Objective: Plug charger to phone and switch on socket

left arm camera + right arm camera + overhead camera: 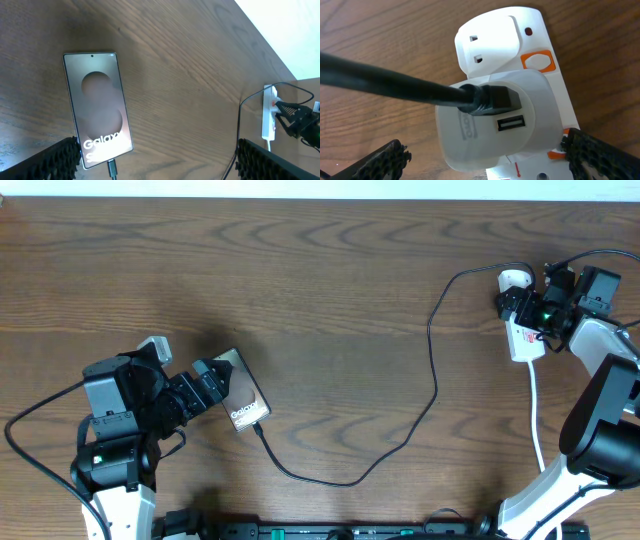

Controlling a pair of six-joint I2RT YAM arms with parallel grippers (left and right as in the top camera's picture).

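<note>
The phone [248, 395] lies flat at the left, its "Galaxy" lettering showing in the left wrist view [100, 107]. The charger cable [432, 380] has its plug tip [112, 167] in the phone's bottom end. It loops across the table to a white adapter [490, 125] seated in the socket strip [524, 340]. My left gripper [212, 380] is open high above the table, at the phone's left side. My right gripper [528, 308] is open and straddles the adapter [490, 165]. Its right finger is at an orange switch [557, 152].
A second orange switch [537, 61] sits beside a free outlet on the strip. The strip's white cord [535, 410] runs toward the front edge beside the right arm's base. The strip and right gripper also show far off in the left wrist view [268, 117].
</note>
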